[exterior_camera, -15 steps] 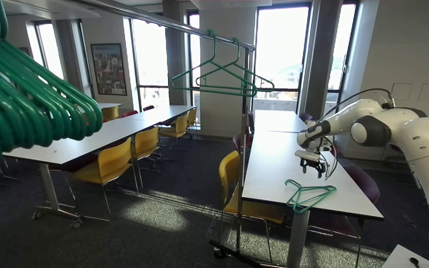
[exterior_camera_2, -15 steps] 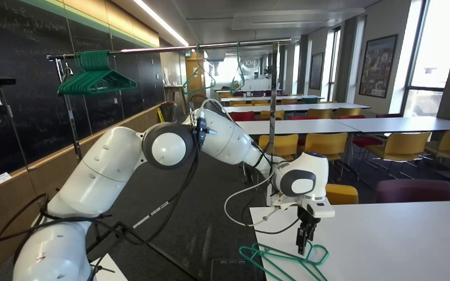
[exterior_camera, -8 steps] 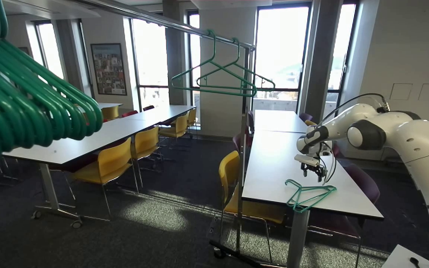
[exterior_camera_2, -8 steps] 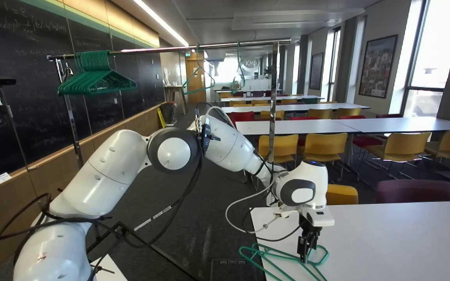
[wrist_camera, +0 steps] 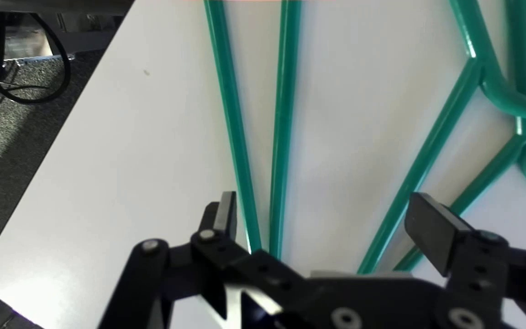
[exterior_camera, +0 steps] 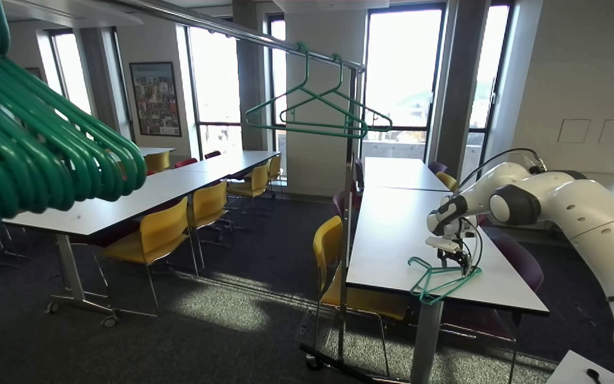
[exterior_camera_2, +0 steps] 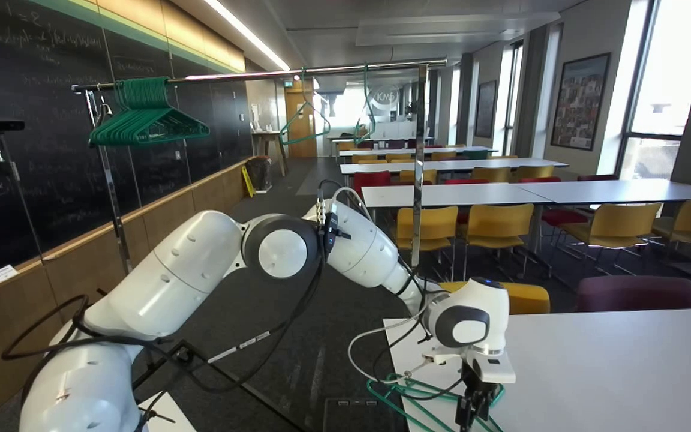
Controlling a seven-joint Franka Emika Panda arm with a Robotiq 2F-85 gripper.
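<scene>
Lower now: over the past second the gripper (wrist_camera: 324,205) came down from above the green hangers (wrist_camera: 284,114) to close by them. Jaws wide apart; hanger bars run between the fingers (wrist_camera: 226,214), in the wrist view toward twelve and one o'clock. Contact: cannot tell. Hangers unmoved, overlapping on the white table (wrist_camera: 130,160); in an exterior view, at seven o'clock of the gripper. Farther, between ten and eleven o'clock there, two hung hangers (exterior_camera: 307,131) on the metal rail (exterior_camera: 253,37), as before.
</scene>
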